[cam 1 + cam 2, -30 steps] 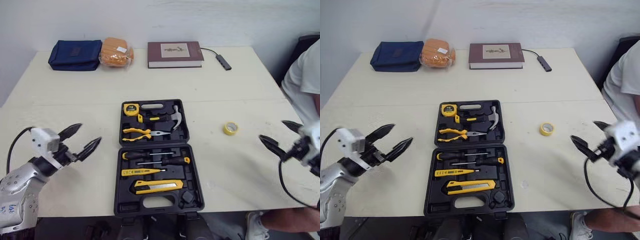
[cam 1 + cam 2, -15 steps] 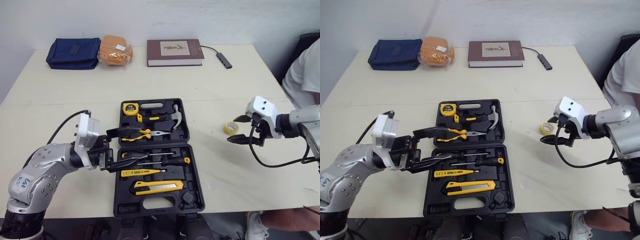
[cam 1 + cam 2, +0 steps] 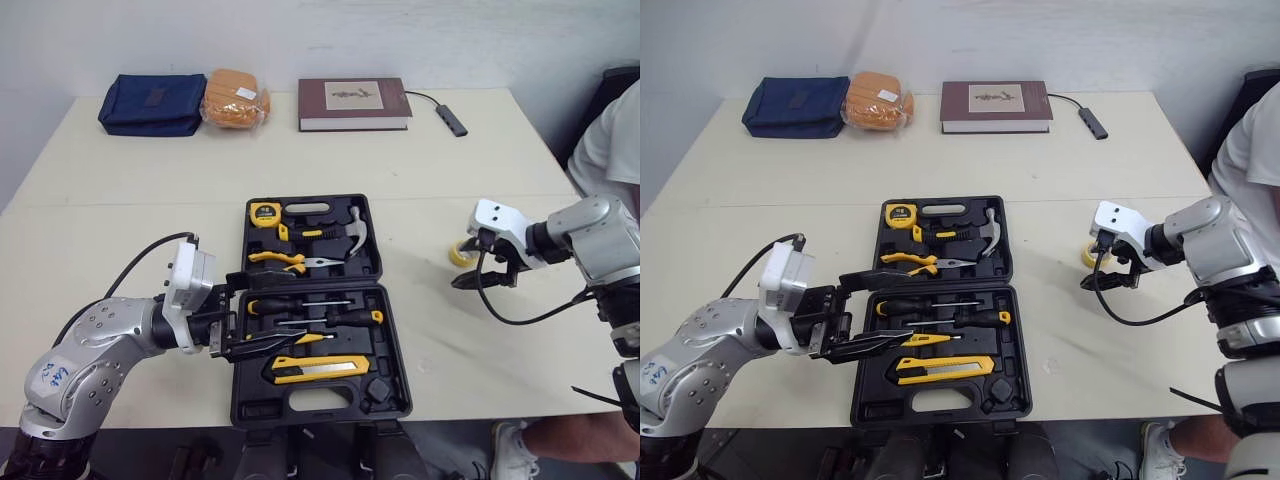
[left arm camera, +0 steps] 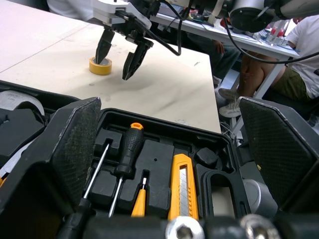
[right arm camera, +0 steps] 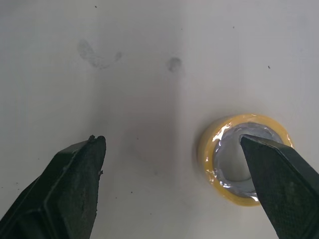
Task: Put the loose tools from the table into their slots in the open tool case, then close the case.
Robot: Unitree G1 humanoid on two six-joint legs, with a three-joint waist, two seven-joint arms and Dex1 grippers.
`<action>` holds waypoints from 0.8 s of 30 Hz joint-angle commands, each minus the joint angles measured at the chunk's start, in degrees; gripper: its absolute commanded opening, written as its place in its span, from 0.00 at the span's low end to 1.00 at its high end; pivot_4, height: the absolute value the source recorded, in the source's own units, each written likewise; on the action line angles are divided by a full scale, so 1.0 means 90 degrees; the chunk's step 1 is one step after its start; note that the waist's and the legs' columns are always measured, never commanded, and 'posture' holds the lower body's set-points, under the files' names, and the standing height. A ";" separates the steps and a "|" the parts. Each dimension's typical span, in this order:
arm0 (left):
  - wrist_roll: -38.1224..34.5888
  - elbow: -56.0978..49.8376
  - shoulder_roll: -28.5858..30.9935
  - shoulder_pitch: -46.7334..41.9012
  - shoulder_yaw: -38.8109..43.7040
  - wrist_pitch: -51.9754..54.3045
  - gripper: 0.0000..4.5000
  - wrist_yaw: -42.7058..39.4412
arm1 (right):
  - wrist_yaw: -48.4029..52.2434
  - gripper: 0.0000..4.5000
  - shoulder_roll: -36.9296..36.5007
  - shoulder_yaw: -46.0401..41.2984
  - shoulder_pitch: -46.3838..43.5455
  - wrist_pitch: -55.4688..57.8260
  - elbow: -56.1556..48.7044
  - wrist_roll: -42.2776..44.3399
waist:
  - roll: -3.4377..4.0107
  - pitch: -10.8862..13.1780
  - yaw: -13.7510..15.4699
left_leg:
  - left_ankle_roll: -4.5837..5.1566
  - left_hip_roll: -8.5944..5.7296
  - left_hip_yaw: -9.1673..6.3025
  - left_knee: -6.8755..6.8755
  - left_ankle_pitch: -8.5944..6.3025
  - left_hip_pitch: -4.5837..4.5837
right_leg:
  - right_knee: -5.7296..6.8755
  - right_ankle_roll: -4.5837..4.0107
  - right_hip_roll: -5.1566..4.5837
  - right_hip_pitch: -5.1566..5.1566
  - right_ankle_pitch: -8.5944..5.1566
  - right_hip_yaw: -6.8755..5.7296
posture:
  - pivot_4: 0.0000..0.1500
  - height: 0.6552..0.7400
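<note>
A black plastic tool case [image 3: 352,338] is seen lying open near the front edge of a cream table [image 3: 120,230], its two halves laid flat. In the far half a yellow tape measure [image 3: 263,213], a steel claw hammer [image 3: 350,228] and yellow-handled pliers [image 3: 280,260] are seated. In the near half black-handled screwdrivers [image 3: 330,320] and a yellow utility knife [image 4: 180,186] are held in their slots.

One loose thing is found on the table: a small yellow roll of tape [image 5: 209,158], lying flat to the right of the case and well apart from it. The right gripper [image 4: 111,69] is held over it with its fingers spread wide. One fingertip is placed at the roll, over its hole, while the other is set above bare table beside it. Whether the roll is touched cannot be told, and nothing is grasped.

The left gripper [image 3: 288,305] is reached in over the left part of the case's near half, its fingers likewise released and empty, with the screwdrivers seen below between them.

Along the far edge a navy blue fabric pouch [image 3: 152,104], an orange wrapped package [image 3: 235,98], a maroon hardcover book [image 3: 353,104] and a dark grey cabled adapter [image 3: 449,122] are laid, far from both grippers. A person's white sleeve [image 3: 615,140] is seen at the right edge.
</note>
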 commanded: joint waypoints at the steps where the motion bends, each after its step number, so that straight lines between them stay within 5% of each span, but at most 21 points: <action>1: 0.0047 -0.0229 0.0002 -0.0021 0.0009 -0.0142 0.99 -0.0038 | 0.0181 1.00 -0.0029 -0.0096 -0.0196 -0.0093 0.0030 -0.0129 | 0.0000 0.0000 -0.0005 | -0.0001 0.0001 0.0000 0.0000 0.0000 0.0000 | 0.0001 -0.0002 0.0000 -0.0002 -0.0001 0.0000 | 1.00 1.00; 11: 0.0152 -0.0188 -0.0038 -0.0108 -0.0095 -0.0244 0.99 -0.0071 | 0.0170 1.00 0.0208 -0.0028 -0.0327 -0.0496 0.0730 -0.0547 | 0.0000 0.0000 -0.0024 | -0.0001 0.0002 0.0004 0.0003 0.0000 0.0001 | 0.0007 -0.0005 0.0003 -0.0002 -0.0003 -0.0001 | 1.00 1.00; 20: 0.0196 -0.0177 -0.0080 -0.0169 -0.0172 -0.0282 1.00 -0.0080 | 0.0174 0.08 0.0344 -0.0116 -0.0422 -0.0948 0.0992 -0.0749 | 0.0000 0.0000 -0.0119 | 0.0001 0.0002 0.0006 0.0005 0.0001 0.0002 | 0.0010 -0.0005 0.0005 0.0000 -0.0003 -0.0002 | 1.00 1.00; 21: 0.0203 -0.0173 -0.0089 -0.0183 -0.0195 -0.0287 1.00 -0.0096 | 0.0189 0.01 0.0323 -0.0118 -0.0421 -0.1004 0.0959 -0.0770 | -0.0001 0.0000 -0.0130 | 0.0001 0.0002 0.0006 0.0006 0.0001 0.0005 | 0.0010 -0.0005 0.0005 0.0003 -0.0003 -0.0002 | 1.00 1.00; 24: 0.0216 -0.0147 -0.0114 -0.0228 -0.0244 -0.0310 1.00 -0.0147 | 0.0269 0.00 0.0236 -0.0135 -0.0419 -0.1176 0.0795 -0.0819 | 0.0000 0.0000 -0.0135 | 0.0000 0.0002 0.0008 0.0006 0.0001 0.0008 | 0.0013 -0.0005 0.0004 0.0002 -0.0003 -0.0001 | 1.00 1.00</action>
